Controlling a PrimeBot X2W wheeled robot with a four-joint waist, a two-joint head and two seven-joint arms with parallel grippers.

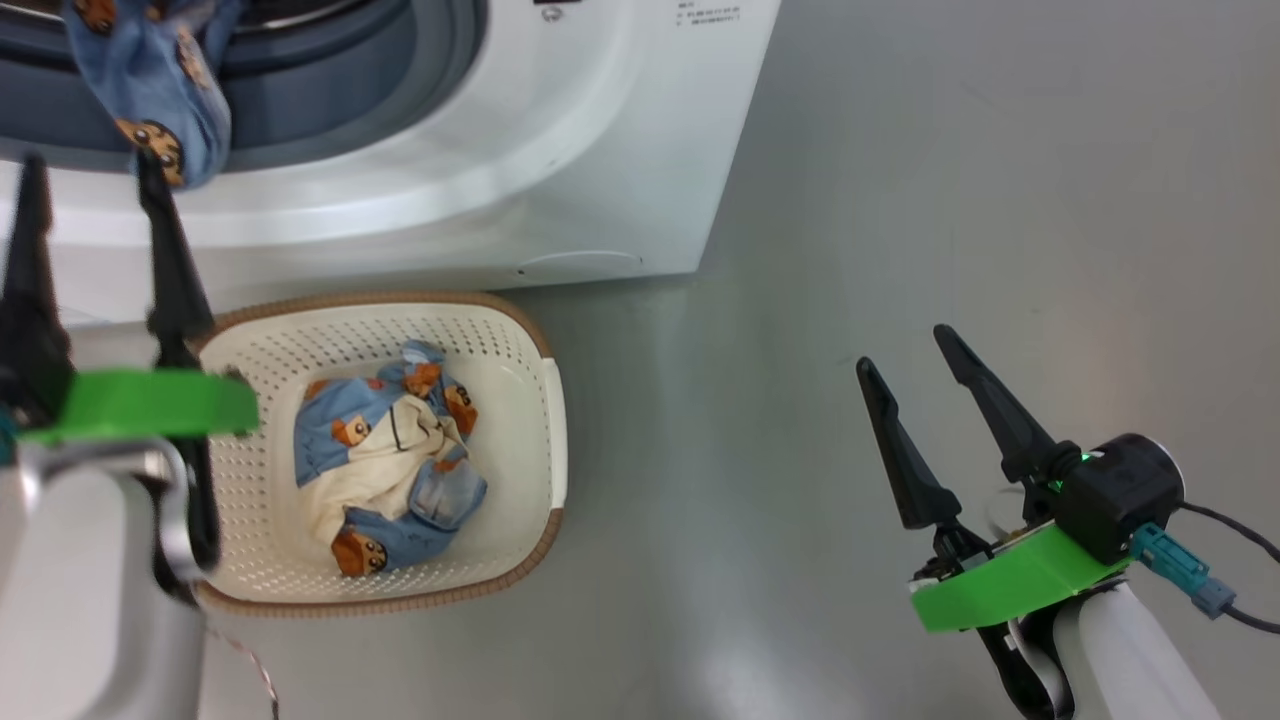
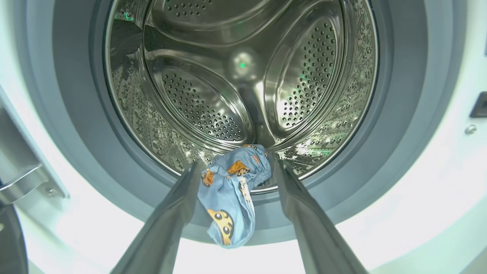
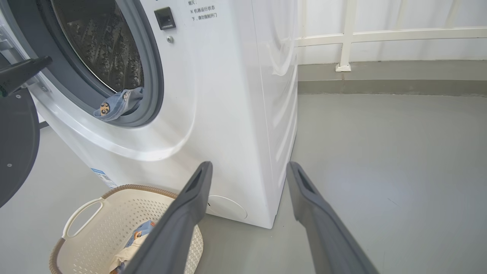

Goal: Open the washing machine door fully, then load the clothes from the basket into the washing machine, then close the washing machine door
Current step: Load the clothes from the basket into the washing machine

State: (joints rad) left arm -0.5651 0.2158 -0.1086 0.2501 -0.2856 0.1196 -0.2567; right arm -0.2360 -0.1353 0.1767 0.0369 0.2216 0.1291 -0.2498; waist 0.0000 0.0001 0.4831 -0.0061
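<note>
1. hanging at the far left of the right wrist view, the round, glossy black washing machine door (image 3: 15, 144) is swung wide open, clear of the drum mouth.
2. the left gripper (image 1: 90, 175), with two long dark fingers, rises along the left edge of the head view. its jaws are spread wide and hold nothing, and the tips point at the lower lip of the opening.
3. a light-blue bear-print garment (image 2: 230, 198) sits at the lower centre of the left wrist view. it is draped over the grey-blue rubber gasket (image 2: 76, 133), partly inside the perforated steel drum (image 2: 205, 102) and partly hanging outside. it shows between the two fingers and is not pinched.
4. a cream-white perforated plastic basket (image 1: 520, 400) with a brown woven-look rim stands on the floor at the lower left of the head view. it is just in front of the big white front-loading washing machine (image 1: 560, 150). a bundle of light-blue and cream bear-print clothes (image 1: 390, 460) lies in its middle.
5. the right gripper (image 1: 905, 350) is at the lower right of the head view, over the bare grey floor (image 1: 950, 150) and well apart from the basket. its jaws are wide and empty.
6. a white railing (image 3: 346, 38) crosses the upper right of the right wrist view.
</note>
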